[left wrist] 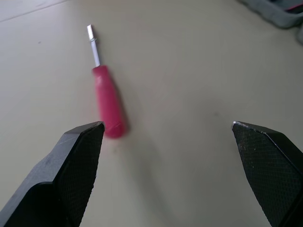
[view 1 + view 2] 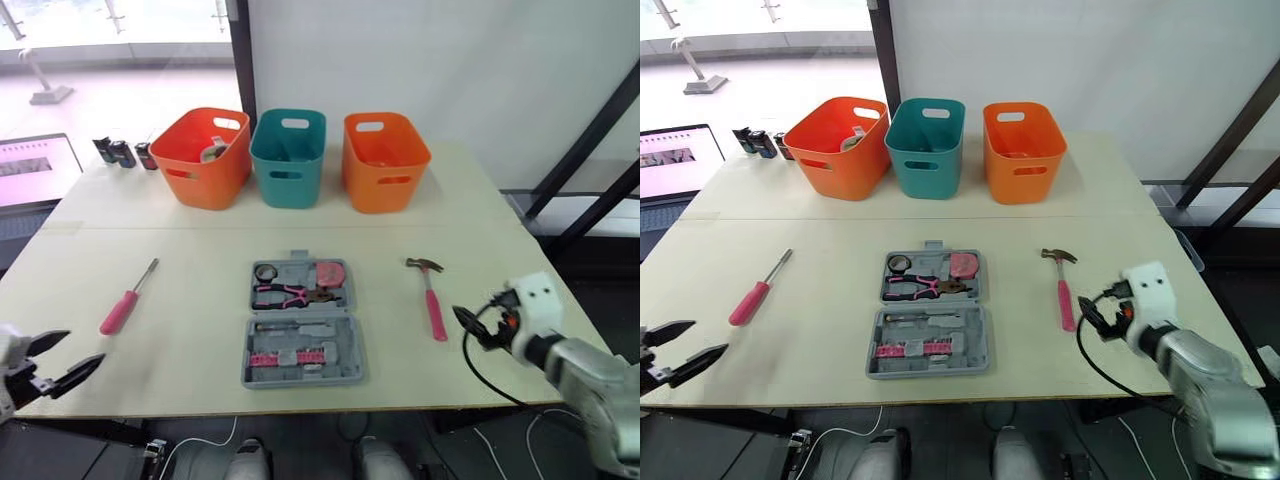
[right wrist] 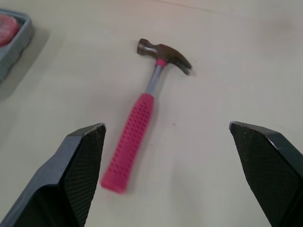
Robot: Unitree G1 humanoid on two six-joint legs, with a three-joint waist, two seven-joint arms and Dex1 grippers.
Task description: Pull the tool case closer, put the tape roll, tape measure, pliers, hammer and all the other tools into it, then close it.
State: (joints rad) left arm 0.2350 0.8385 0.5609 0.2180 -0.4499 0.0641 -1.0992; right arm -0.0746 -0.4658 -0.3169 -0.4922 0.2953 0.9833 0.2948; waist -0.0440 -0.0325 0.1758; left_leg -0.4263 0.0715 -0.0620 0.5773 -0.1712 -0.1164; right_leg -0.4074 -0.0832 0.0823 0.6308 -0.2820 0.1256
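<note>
Now, at middle of counter (image 2: 200, 270), open case (image 2: 345, 335), with tape roll (image 2: 266, 272), tape measure (image 2: 328, 273) and pliers (image 2: 290, 294) in its far half. Right of case, apart from it, hammer (image 2: 433, 305) lying flat, head far, pink handle near. Left of case, well apart, screwdriver (image 2: 122, 310) flat, tip far. Left tool (image 2: 85, 346) at near left edge, jaws apart, empty. Right tool (image 3: 166, 125) just right of hammer handle, jaws apart, empty. Three bins (image 2: 287, 160) along far side
</note>
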